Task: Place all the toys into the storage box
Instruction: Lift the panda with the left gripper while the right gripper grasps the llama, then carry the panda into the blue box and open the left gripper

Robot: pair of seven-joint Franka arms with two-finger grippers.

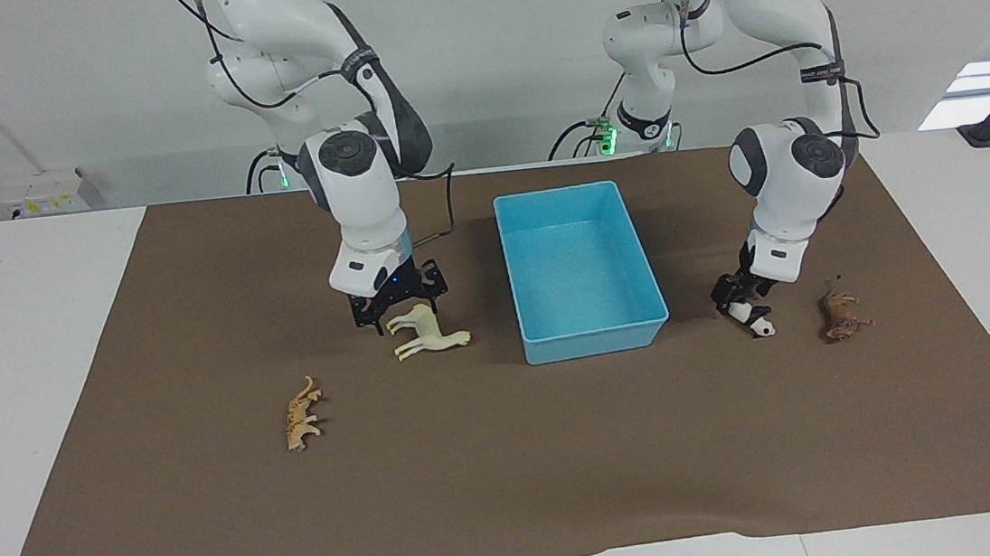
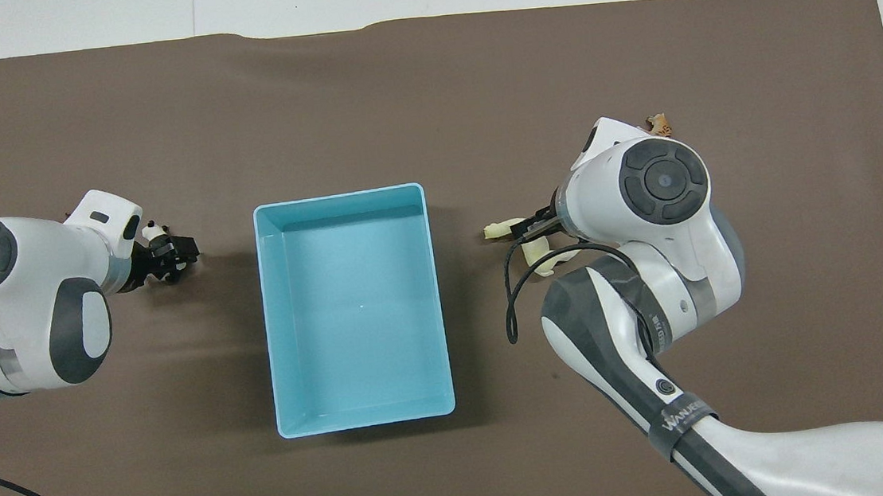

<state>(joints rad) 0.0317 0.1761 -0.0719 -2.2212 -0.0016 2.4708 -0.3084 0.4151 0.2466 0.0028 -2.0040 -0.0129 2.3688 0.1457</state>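
Observation:
The light blue storage box (image 1: 596, 339) stands empty at the middle of the brown mat; it also shows in the overhead view (image 2: 351, 312). The cream llama (image 1: 432, 334) lies on its side beside the box toward the right arm's end. My right gripper (image 1: 398, 310) is low over its rear, open, fingers still above it. The black-and-white panda (image 1: 760, 322) lies toward the left arm's end, and my left gripper (image 1: 744, 301) is down on it. The brown figurine (image 1: 842, 317) lies beside the panda. The tan spotted cat (image 1: 302, 415) lies farther from the robots than the llama.
The brown mat (image 1: 514, 476) covers most of the white table. In the overhead view the right arm hides most of the cat (image 2: 658, 123) and part of the llama (image 2: 500, 229). The left arm hides the brown figurine there.

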